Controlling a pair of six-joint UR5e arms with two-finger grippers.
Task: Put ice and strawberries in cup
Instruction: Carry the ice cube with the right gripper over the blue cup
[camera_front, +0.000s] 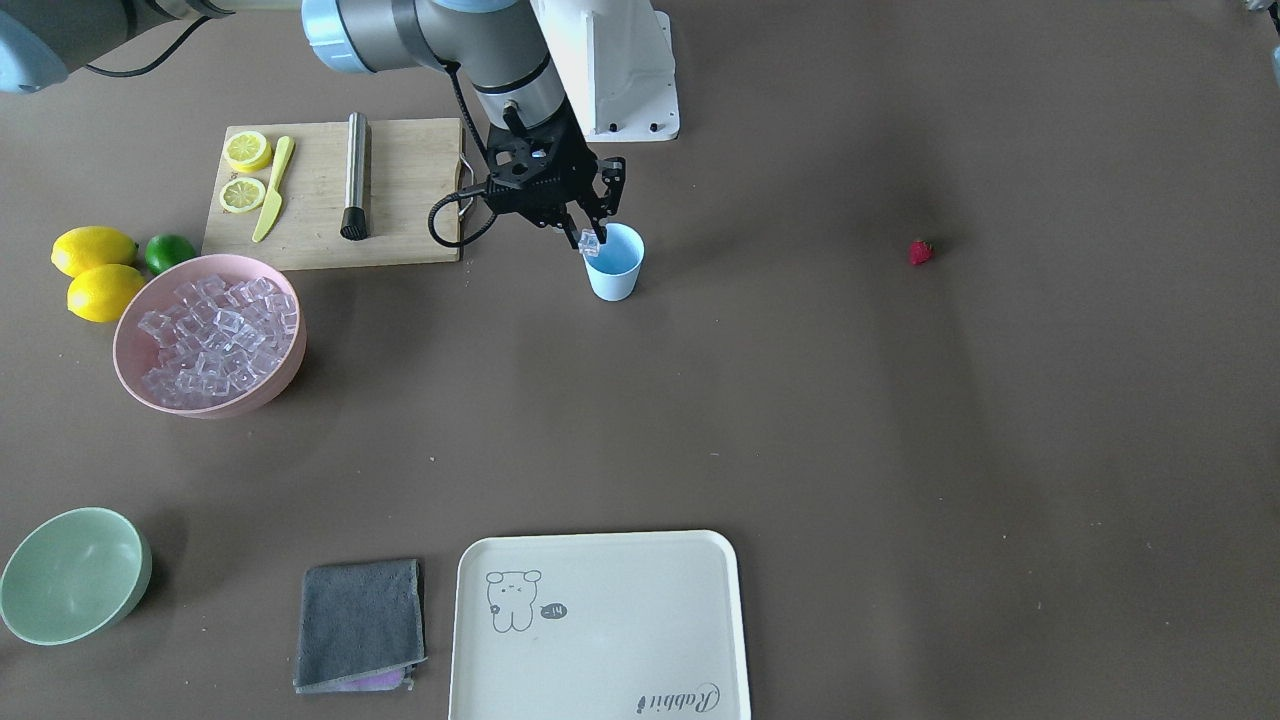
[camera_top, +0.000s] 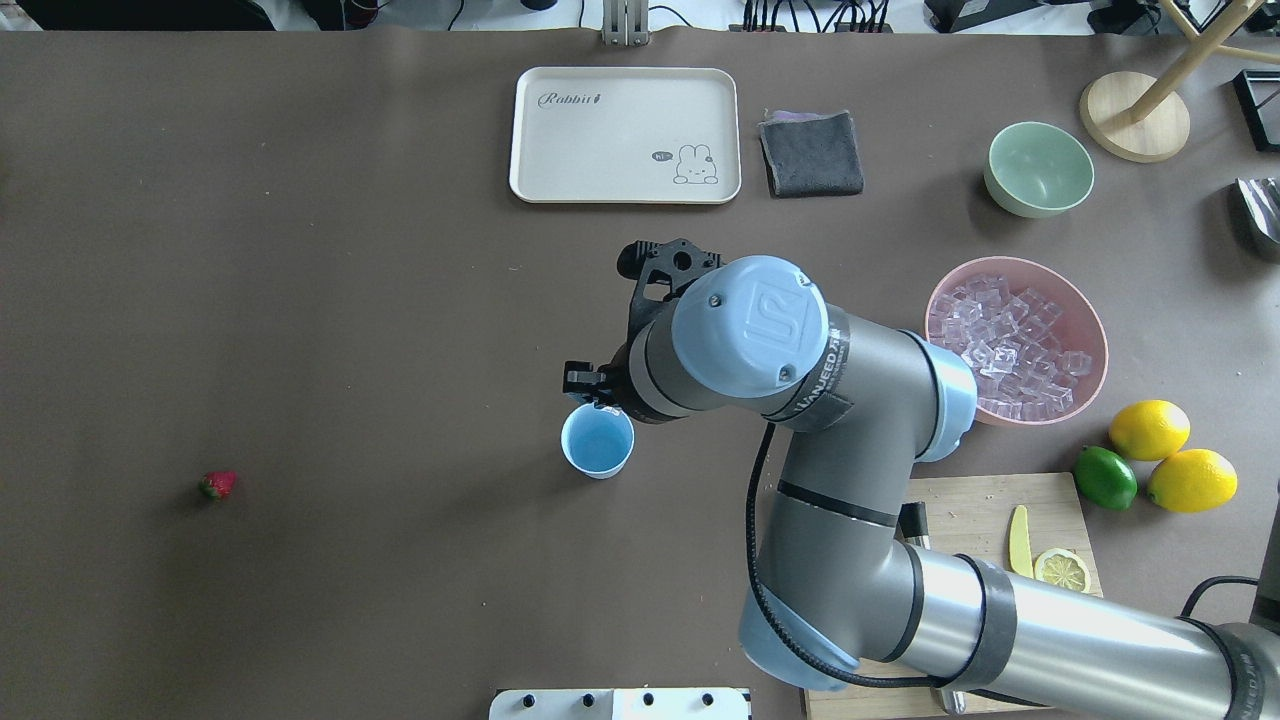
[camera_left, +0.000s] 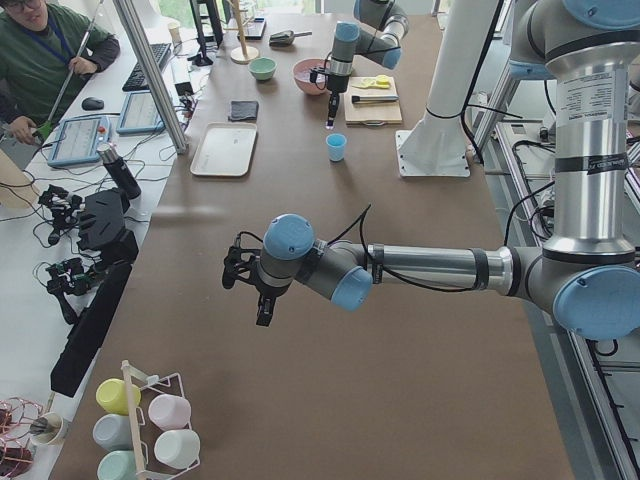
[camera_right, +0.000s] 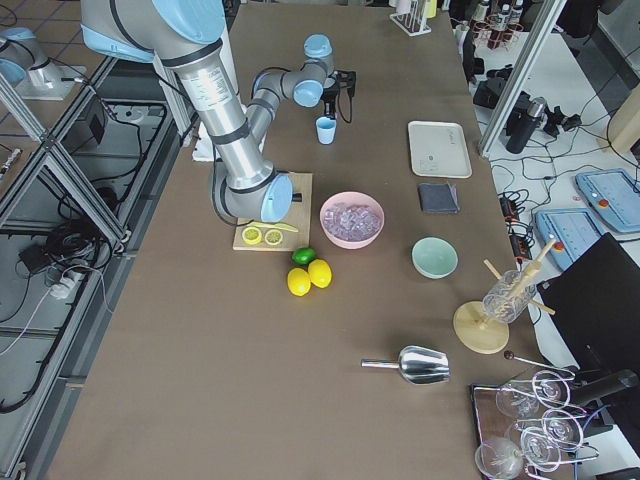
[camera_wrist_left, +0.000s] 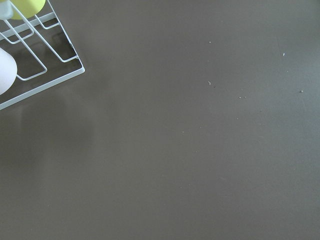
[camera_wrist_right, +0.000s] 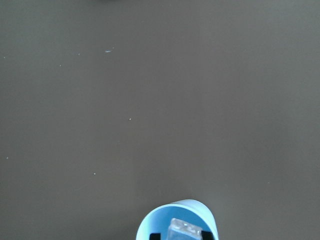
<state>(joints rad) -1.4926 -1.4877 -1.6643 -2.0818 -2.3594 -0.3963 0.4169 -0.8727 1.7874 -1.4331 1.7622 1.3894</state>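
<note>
The light blue cup (camera_front: 617, 268) stands upright near the table's middle, also in the overhead view (camera_top: 597, 442). My right gripper (camera_front: 592, 238) is shut on one clear ice cube (camera_front: 590, 241) and holds it over the cup's rim. The right wrist view shows that ice cube (camera_wrist_right: 186, 229) between the fingertips above the cup's mouth (camera_wrist_right: 160, 222). Many more ice cubes (camera_front: 215, 335) fill the pink bowl (camera_front: 135, 375). The red strawberry (camera_front: 920, 251) lies alone on the table far from the cup. My left gripper (camera_left: 250, 290) hovers over bare table near the rack; it is open.
A cutting board (camera_front: 400, 190) with lemon slices, a yellow knife and a metal muddler lies behind the bowl. Two lemons and a lime (camera_front: 168, 252) sit beside it. A pale green bowl (camera_front: 72, 573), a grey cloth (camera_front: 360, 625) and a white tray (camera_front: 600, 625) lie along the far edge.
</note>
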